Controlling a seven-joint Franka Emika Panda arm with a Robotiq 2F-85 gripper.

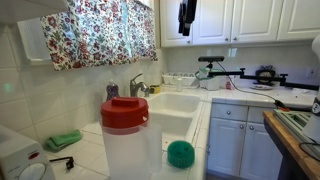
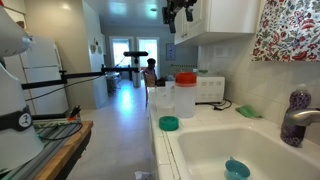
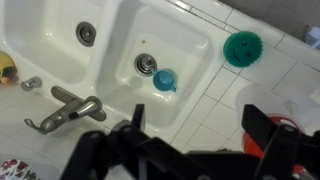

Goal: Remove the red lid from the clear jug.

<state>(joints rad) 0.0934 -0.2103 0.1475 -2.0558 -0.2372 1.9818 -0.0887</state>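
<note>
- The claw point(image 1: 187, 17) was held high in front of the white wall cabinets point(image 1: 255, 20), well above everything on the desk; it was judged to be placed there for a clear look down before any descent.
- In the wrist view the claw point(image 3: 192, 116) was seen with its fingers spread wide, and nothing was held between them.
- The clear jug point(image 1: 128, 150) was found standing upright on the tiled desk point(image 1: 88, 152), near its front edge and beside the sink point(image 1: 180, 104).
- The red lid point(image 1: 124, 113) was seated squarely on the jug's top, so the removal was judged not yet begun.
- In the wrist view only a sliver of the red lid point(image 3: 284, 137) was shown at the lower right, so the claw was judged to be off to one side of it, over the sink rim.
- A green sponge point(image 1: 180, 153) was lying on the desk just beside the jug.
- A blue cup point(image 3: 165, 80) was resting in the basin near the drain, in front of the faucet point(image 3: 70, 108).
- A home kitchen was shown: white tiles, a floral curtain point(image 1: 100, 30), and a green cloth point(image 1: 64, 140) by the wall.
</note>
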